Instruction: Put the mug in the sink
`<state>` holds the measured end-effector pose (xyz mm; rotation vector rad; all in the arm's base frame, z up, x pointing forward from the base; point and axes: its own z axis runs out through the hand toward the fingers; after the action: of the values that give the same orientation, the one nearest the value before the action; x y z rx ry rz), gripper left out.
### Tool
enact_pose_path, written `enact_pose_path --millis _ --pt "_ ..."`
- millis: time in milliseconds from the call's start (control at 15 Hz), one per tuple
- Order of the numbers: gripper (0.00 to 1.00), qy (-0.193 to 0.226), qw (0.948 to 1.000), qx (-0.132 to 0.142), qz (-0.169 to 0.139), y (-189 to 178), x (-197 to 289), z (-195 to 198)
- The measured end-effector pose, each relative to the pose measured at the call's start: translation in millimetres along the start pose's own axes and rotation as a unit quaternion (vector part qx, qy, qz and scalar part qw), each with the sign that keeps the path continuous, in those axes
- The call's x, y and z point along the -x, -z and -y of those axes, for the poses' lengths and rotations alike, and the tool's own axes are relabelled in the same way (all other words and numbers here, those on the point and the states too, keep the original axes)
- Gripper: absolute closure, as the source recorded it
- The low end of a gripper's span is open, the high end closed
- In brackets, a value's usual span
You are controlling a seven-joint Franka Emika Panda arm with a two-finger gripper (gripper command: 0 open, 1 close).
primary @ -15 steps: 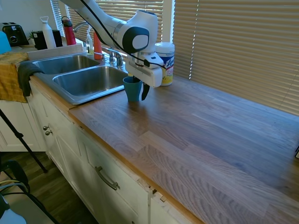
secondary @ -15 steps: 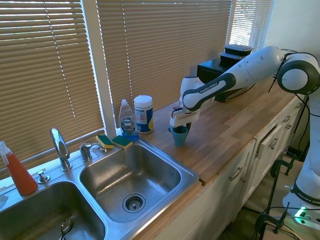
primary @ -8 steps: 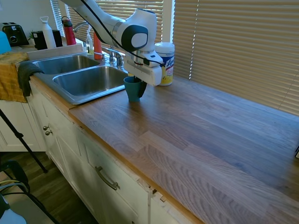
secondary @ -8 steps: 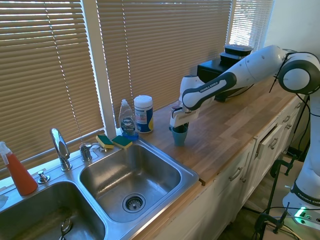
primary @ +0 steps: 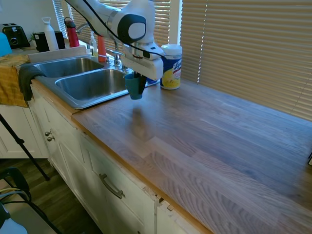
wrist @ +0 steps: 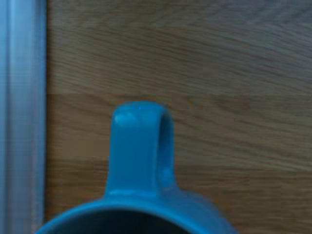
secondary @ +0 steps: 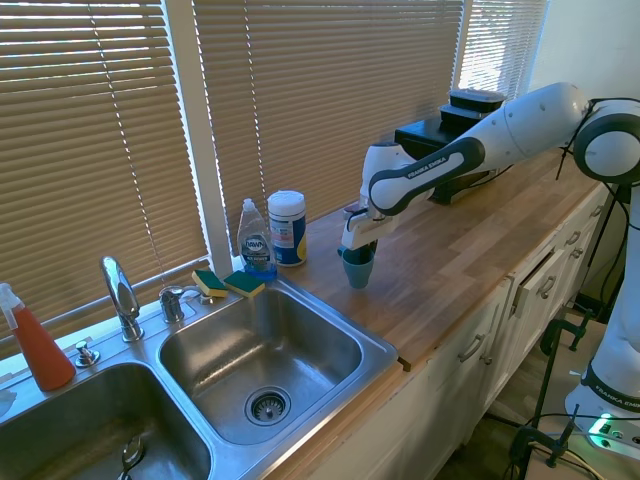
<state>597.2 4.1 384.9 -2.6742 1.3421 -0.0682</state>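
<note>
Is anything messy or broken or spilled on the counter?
Nothing looks spilled or broken. The only unusual thing is the mug, which hangs upright in the air, held by the tool above the wooden counter beside the sink.

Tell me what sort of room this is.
A home kitchen, most likely: a stainless double-bowl sink with a chrome faucet, a dish soap bottle, and a wooden countertop over white drawers.

My arm reached out low and long, wrist bent so my tool (primary: 136,84) pointed straight down. Its fingers were clamped on the mug (secondary: 357,268), which hung upright in the air, clear of the bench (primary: 204,131).
</note>
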Motion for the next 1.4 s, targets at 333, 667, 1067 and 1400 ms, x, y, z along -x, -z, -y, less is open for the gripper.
enact_pose_path --millis 333,667,1067,1400 --pt "1.0 0.045 0.9983 -0.011 -0.034 36.7 85.7 52.5" --pt "1.0 0.088 0.9955 -0.02 -0.028 50.3 163.6 125.4" --pt "1.0 0.105 0.9943 -0.015 0.007 34.5 169.8 181.9" --pt "1.0 0.122 0.9907 -0.059 0.011 -52.6 166.7 208.2"
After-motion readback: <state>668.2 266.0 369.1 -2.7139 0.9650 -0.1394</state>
